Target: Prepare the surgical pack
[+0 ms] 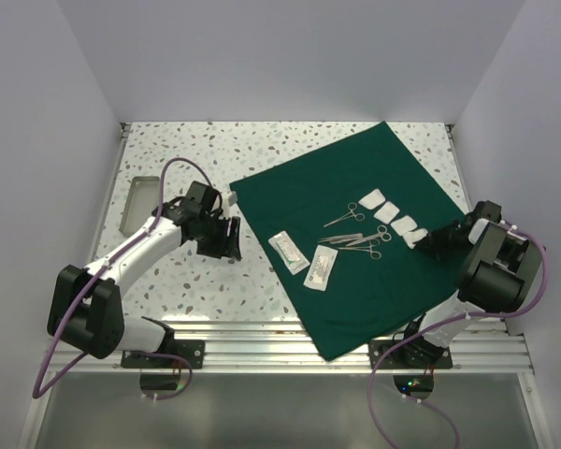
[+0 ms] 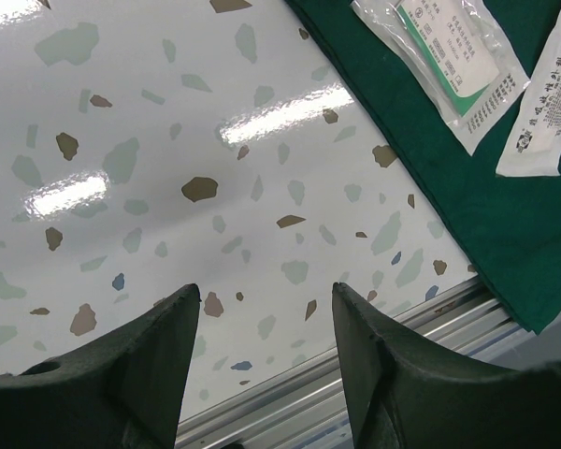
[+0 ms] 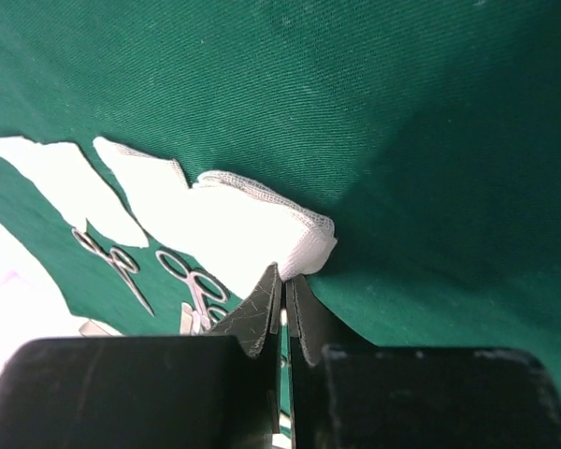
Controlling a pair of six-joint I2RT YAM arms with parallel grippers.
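Hanging over tabletop (image 2: 168, 140), left gripper (image 2: 265, 295) gapes; right gripper (image 3: 284, 281) sits closed at gauze (image 3: 252, 224) edge.

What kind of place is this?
Probably a robot training bench, not a hospital: plain white walls box in a speckled tabletop, where a dark green cloth drape holds silver scissor-like instruments.

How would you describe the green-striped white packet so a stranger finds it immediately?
On the dark green drape, two white packets lie near the side facing the left arm. The green-striped packet is closer to that edge; the neighbouring packet lacks a stripe.
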